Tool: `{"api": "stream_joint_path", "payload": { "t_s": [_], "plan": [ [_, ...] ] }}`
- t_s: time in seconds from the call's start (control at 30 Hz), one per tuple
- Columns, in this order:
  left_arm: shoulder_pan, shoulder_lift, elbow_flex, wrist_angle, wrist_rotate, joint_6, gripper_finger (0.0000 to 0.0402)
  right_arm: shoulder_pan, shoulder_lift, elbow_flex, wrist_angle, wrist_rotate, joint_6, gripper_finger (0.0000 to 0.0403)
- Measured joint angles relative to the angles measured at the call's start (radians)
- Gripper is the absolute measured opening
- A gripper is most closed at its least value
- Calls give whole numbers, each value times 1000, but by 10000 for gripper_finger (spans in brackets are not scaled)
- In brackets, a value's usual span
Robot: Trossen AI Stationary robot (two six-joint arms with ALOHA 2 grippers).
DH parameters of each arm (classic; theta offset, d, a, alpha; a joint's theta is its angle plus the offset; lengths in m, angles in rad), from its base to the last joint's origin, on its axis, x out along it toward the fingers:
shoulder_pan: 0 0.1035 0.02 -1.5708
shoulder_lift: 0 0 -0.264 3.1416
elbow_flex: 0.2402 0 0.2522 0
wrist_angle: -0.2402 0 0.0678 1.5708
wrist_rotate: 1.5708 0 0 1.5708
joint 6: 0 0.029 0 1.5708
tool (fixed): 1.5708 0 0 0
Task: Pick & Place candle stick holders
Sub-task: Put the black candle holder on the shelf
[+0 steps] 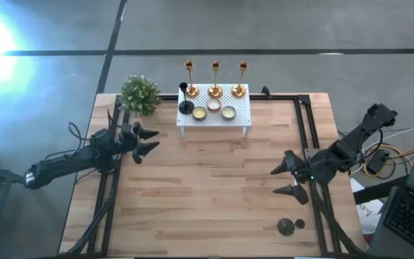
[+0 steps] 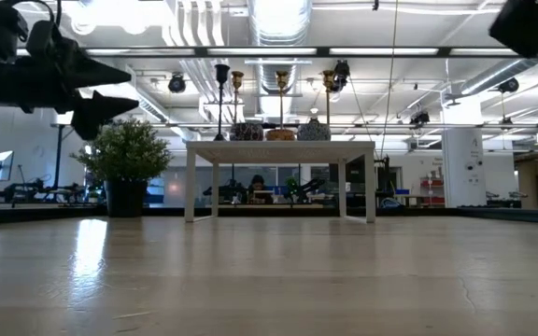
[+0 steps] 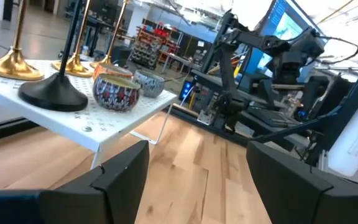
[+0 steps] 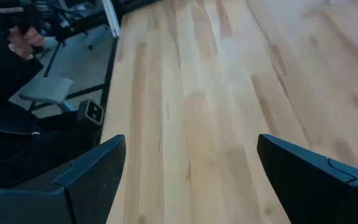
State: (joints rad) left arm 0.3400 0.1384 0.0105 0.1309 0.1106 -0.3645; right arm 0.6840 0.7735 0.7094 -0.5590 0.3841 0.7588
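Note:
Three gold candle stick holders (image 1: 215, 78) stand by their round bases along the far edge of a white perforated rack (image 1: 239, 121). A black one (image 1: 185, 101) stands on the rack's left end; its dome base (image 3: 51, 93) shows in the left wrist view. Another black dome-based holder (image 1: 286, 227) sits on the table near the front right. My left gripper (image 1: 157, 139) hovers open above the table, left of the rack, pointing toward it. My right gripper (image 1: 274, 181) hangs open over bare wood at the right, with nothing between its fingers (image 4: 92, 177).
Three low candle tins (image 1: 214, 109) sit on the rack in front of the gold holders. A potted plant (image 1: 140, 94) stands at the far left, close to my left gripper. Black rails (image 1: 309, 137) run along the table's sides. Bare wood (image 1: 214, 187) spreads across the middle.

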Motion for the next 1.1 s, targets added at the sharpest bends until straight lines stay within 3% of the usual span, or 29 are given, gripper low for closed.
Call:
{"api": "stream_joint_path", "payload": {
  "t_s": [0.33,0.7,0.9,1.1],
  "plan": [
    [-3,2,-1,-1,-4,-9,275,157,0,0,-234,30,352,359],
    [-3,2,-1,-4,-4,-10,275,317,9,0,-401,-69,644,359],
    [-3,2,-2,-7,-4,-10,275,454,61,0,-489,-201,881,359],
    [-3,2,-2,-7,-4,-10,275,577,140,0,-477,-220,922,359]
  ]
}}
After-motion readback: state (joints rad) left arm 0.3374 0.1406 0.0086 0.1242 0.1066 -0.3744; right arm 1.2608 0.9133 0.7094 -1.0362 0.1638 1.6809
